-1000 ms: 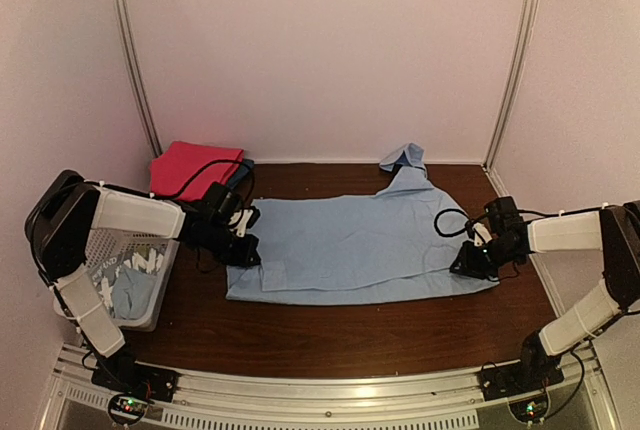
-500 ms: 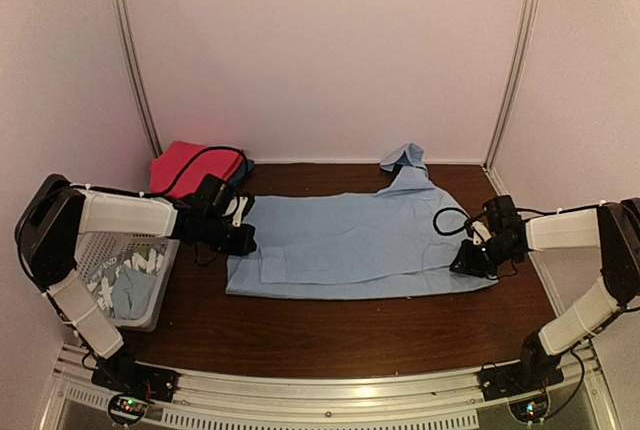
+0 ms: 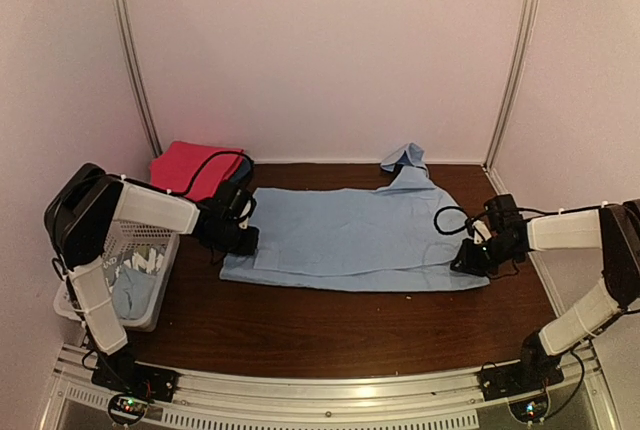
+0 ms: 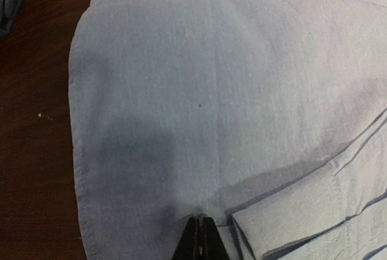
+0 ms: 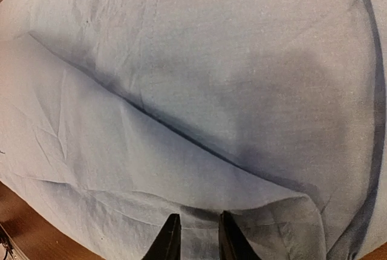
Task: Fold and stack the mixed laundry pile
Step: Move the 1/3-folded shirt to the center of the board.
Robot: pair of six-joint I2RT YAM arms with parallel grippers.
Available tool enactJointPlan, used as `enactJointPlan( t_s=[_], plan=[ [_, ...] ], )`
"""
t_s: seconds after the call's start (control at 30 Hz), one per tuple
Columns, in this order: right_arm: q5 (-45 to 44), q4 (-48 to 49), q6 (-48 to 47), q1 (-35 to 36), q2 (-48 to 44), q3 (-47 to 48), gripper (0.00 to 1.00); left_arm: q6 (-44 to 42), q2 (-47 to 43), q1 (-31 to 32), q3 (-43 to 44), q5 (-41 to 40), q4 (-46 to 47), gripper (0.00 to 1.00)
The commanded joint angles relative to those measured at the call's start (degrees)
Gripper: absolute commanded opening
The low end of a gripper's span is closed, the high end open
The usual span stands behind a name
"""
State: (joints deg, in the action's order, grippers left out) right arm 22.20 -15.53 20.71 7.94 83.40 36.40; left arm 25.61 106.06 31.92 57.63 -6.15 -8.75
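Pressed tight together, the left claw (image 3: 238, 240) pinches the left end of a light blue shirt (image 3: 350, 240), and in our wrist view the cloth puckers at its tips. At the opposite end, the right claw (image 3: 468, 262) rests at the shirt's edge, its fingers (image 5: 170, 239) a narrow gap apart. We see the shirt spread across the middle of the dark wooden table (image 3: 330, 335), with one layer folded over another along its length. A bunched blue piece (image 3: 405, 157) touches its far right corner by the back wall; we cannot tell whether it belongs to the shirt. More blue clothes (image 3: 135, 295) sit in the white basket (image 3: 163, 285) at the table's left edge. A pink cloth (image 3: 190, 165) lies folded behind the basket.
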Motion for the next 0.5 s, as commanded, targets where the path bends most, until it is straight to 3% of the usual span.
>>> enactJointPlan(
  t_s=[0.0, 0.13, 0.2, 0.33, 0.47],
  plan=[
    [1.92, -1.07, -1.08, -0.26, -4.81, 1.57, 0.24, -3.14, -0.50, -0.31, 1.03, -3.83, -2.95, 0.06],
    [2.02, -0.29, -1.12, -0.21, -7.33, 4.44, 0.27, -4.61, -9.87, -0.19, -0.52, -3.86, -3.97, 0.35],
    [2.51, -0.04, -1.02, -0.14, -5.31, 6.67, 0.28, -6.02, -12.20, -0.04, 0.03, -1.96, -4.56, 0.42],
    [4.23, 2.06, -0.21, 1.32, 0.50, 11.07, 0.29, -7.89, -9.70, 0.95, 3.68, 6.96, -4.55, 0.45],
    [4.03, 3.88, -0.30, 3.52, 7.12, 14.40, 0.29, -6.65, -3.74, 2.09, 5.72, 11.76, -3.42, 0.42]
  ],
)
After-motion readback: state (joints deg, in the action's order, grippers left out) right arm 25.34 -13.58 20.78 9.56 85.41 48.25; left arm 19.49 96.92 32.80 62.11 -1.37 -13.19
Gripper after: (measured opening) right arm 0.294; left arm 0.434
